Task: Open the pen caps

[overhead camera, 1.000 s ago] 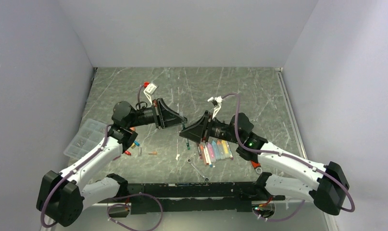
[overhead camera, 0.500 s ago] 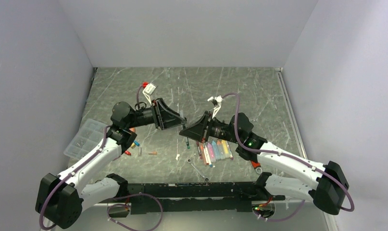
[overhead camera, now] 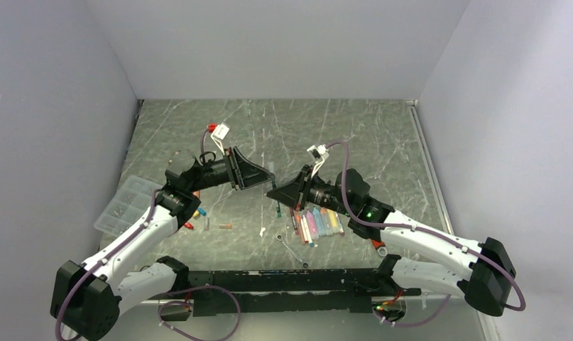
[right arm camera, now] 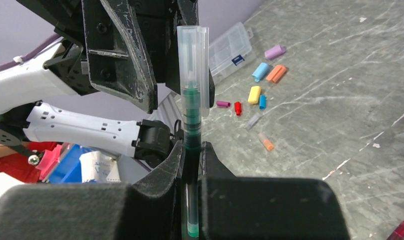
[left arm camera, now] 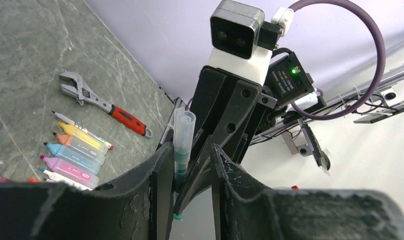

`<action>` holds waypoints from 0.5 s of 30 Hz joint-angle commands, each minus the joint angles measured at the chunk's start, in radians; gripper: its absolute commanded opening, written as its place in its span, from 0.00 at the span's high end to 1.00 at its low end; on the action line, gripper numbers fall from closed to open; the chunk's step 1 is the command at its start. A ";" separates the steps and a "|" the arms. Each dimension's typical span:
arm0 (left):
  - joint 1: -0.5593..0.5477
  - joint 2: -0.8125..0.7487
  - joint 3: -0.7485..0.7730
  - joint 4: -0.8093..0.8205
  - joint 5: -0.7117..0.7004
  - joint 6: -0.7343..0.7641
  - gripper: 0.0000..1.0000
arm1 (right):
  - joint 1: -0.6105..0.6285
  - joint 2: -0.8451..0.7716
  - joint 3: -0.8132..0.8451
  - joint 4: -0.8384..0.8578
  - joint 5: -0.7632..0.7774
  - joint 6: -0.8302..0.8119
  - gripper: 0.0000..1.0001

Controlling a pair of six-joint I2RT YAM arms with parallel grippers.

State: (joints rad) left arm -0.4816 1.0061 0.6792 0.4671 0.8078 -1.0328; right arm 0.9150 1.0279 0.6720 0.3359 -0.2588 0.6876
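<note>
My right gripper is shut on the barrel of a green pen, which stands upright with its clear cap still on. In the top view the right gripper meets the left gripper tip to tip above the table's middle. The left gripper is open; the capped end rises beside its left finger, touching neither pad that I can see. Several loose pen caps in purple, blue, orange, yellow and red lie on the table.
A row of pastel highlighters lies under the right arm. Near the front lie a silver wrench and a red-handled tool. A clear plastic box sits at the left edge. The table's marbled top is walled by grey panels.
The left jaws have opened off the pen and the right jaws have closed on it. The left arm's wrist has dropped a little.
</note>
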 commanded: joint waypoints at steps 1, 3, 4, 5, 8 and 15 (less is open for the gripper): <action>-0.022 0.014 0.054 0.013 -0.017 0.018 0.64 | 0.012 0.001 0.032 -0.011 0.044 -0.036 1.00; -0.034 0.020 0.061 -0.002 -0.026 0.028 0.65 | 0.012 0.003 0.032 -0.014 0.045 -0.038 1.00; -0.040 0.022 0.063 -0.008 -0.030 0.033 0.66 | 0.013 0.005 0.033 -0.015 0.046 -0.039 1.00; -0.043 0.023 0.065 -0.011 -0.033 0.035 0.68 | 0.013 0.005 0.032 -0.015 0.046 -0.039 1.00; -0.053 0.029 0.070 -0.018 -0.046 0.044 0.69 | 0.017 0.013 0.035 -0.017 0.038 -0.042 1.00; -0.064 0.045 0.086 -0.026 -0.056 0.056 0.61 | 0.027 0.018 0.032 -0.014 0.033 -0.042 1.00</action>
State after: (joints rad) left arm -0.5186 1.0470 0.7055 0.4061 0.7441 -0.9997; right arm 0.9237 1.0344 0.6724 0.3065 -0.2085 0.6609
